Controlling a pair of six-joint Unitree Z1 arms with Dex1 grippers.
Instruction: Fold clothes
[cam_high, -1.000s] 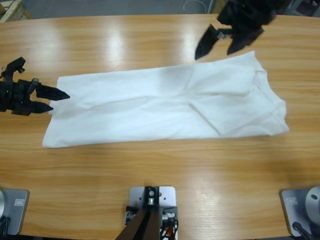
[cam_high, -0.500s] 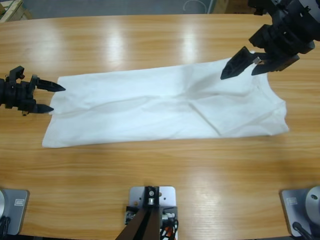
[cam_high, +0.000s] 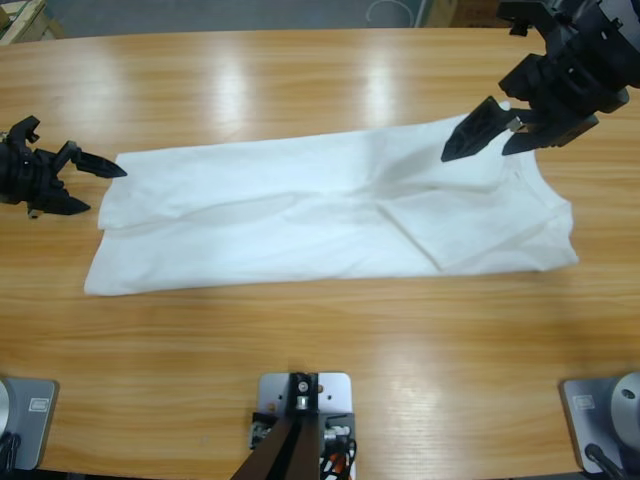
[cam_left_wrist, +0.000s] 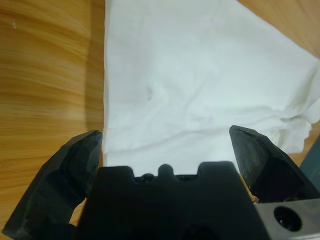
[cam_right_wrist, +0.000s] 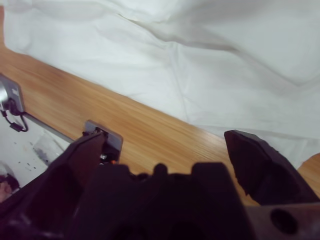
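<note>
While both grippers hover with fingers spread and empty, the shirt (cam_high: 330, 210) lies flat on the desk (cam_high: 300, 90). Thin and limp, it looks likely to sag and crease, so the corners nearest the left gripper (cam_high: 88, 187) and right gripper (cam_high: 493, 138) seem the best holds.

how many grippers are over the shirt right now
1. One gripper, jaws open, hangs over the T-shirt near its far right corner. The other gripper, also open, sits just off the shirt's left edge, over the bare table.

long wooden table (cam_high: 300, 80), glossy, light glare patches; wooden crate corner (cam_high: 20, 20) beyond its far-left edge.
</note>
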